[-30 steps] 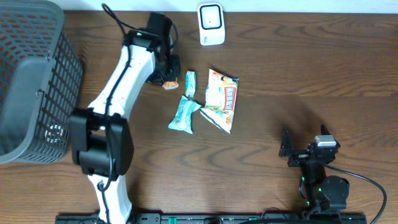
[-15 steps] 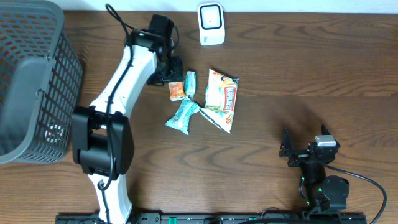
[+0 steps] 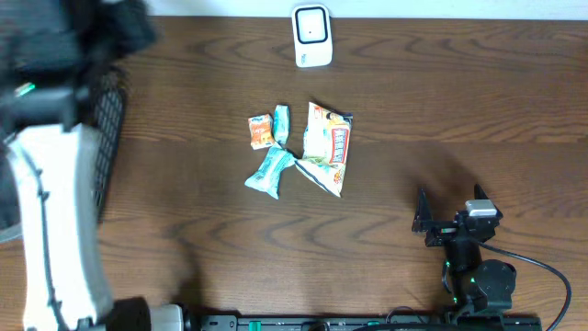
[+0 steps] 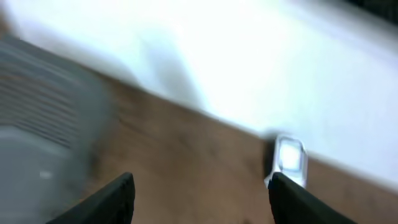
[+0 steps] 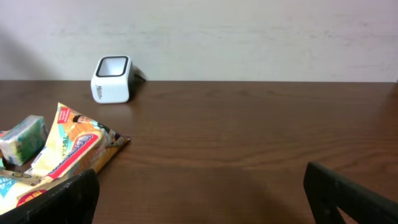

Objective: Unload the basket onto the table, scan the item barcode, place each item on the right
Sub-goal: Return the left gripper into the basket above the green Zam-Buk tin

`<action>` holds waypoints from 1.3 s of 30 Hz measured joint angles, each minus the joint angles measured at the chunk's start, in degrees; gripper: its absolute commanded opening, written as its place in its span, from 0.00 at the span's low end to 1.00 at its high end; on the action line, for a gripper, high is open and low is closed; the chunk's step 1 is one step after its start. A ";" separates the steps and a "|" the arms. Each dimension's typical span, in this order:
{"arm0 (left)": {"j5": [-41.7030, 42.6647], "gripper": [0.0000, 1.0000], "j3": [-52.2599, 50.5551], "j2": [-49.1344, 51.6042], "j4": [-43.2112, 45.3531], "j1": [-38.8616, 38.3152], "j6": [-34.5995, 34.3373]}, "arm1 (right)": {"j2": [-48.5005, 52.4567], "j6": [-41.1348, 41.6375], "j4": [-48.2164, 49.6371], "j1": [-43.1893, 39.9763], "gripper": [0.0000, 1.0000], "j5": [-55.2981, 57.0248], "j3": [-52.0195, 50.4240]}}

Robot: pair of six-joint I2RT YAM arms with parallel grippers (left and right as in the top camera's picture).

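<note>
Four packets [image 3: 303, 152] lie bunched at the centre of the overhead frame. The orange packet [image 3: 261, 131] is at the upper left of the bunch, with the green packet [image 3: 281, 122] just beside it on the right. The blue packet [image 3: 271, 172] lies below them. The yellow packet [image 3: 329, 145], the largest, is on the right, and its lower left corner meets the blue one. One scanner [image 3: 311, 36] stands at top centre, well apart from the bunch. One basket [image 3: 112, 110] sits at the left edge, mostly hidden behind the blurred left arm [image 3: 55, 202].

All of it rests on a dark brown wooden table [image 3: 441, 101], with a plain white wall [image 5: 249, 31] behind.

Seen from its own wrist, the left claw [image 4: 202, 199] is sharp. Its fingers stand apart at the bottom of the frame, with nothing between them and touching nothing. The right claw [image 5: 202, 199] sits at the lower right of the overhead frame, spread wide, empty and well apart from the packets.
</note>
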 measured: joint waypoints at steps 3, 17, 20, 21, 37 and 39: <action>-0.55 0.68 0.11 -1.79 -0.48 7.80 0.00 | 0.00 0.00 0.00 0.00 0.99 0.02 0.00; -1.20 0.77 -2.56 7.63 -12.37 26.75 -0.22 | 0.00 0.00 0.00 0.00 0.99 0.02 0.00; -1.18 0.77 -2.69 10.36 -14.95 26.97 -0.22 | 0.00 0.00 0.00 0.00 0.99 0.02 0.00; -1.18 0.78 -2.69 11.28 -15.80 26.97 -0.26 | 0.00 0.00 0.00 0.00 0.99 0.02 0.00; -7.45 0.98 -3.50 20.76 -29.14 26.97 -15.37 | 0.00 0.00 0.00 0.00 0.99 0.02 0.00; -7.65 0.98 -4.87 21.29 -29.22 26.97 -16.85 | 0.00 0.00 0.00 0.00 0.99 0.02 0.00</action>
